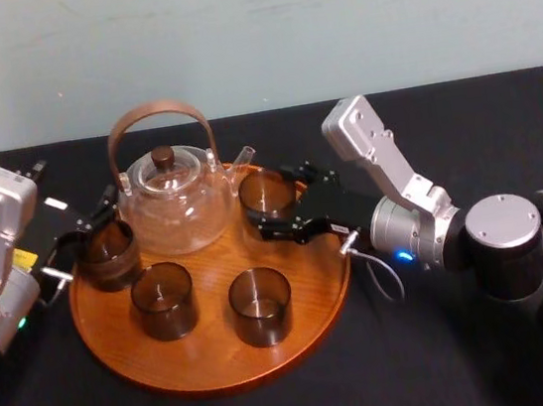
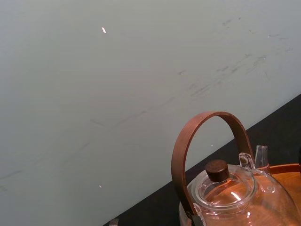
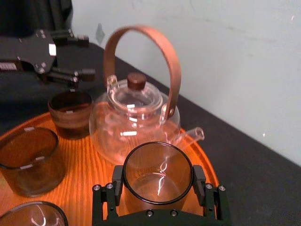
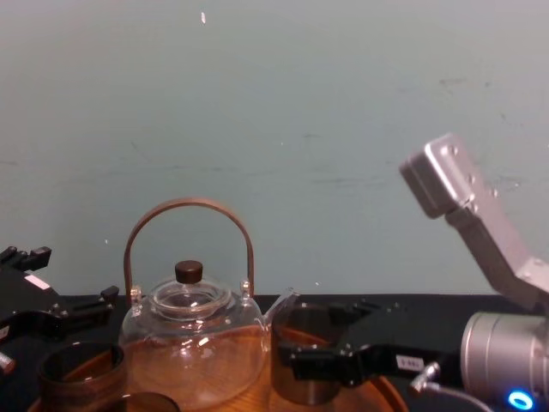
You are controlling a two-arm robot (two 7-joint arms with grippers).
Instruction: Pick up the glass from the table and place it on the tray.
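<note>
Claw of right arm (image 3: pixel 158 183) clamped on small smoky-brown glass tumbler (image 1: pixel 266 192) over round orange-brown wooden tray (image 1: pixel 214 371), beside clear glass teapot (image 1: pixel 174 206); seat flat, then release. Left claw (image 1: pixel 84 236) apart, idle at tray's left.

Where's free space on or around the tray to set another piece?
Free: front-right strip of the tray beside the front-right glass, and the table between tray and robot. Crowded: teapot, left glass by left claw, back-right glass at right claw.
</note>
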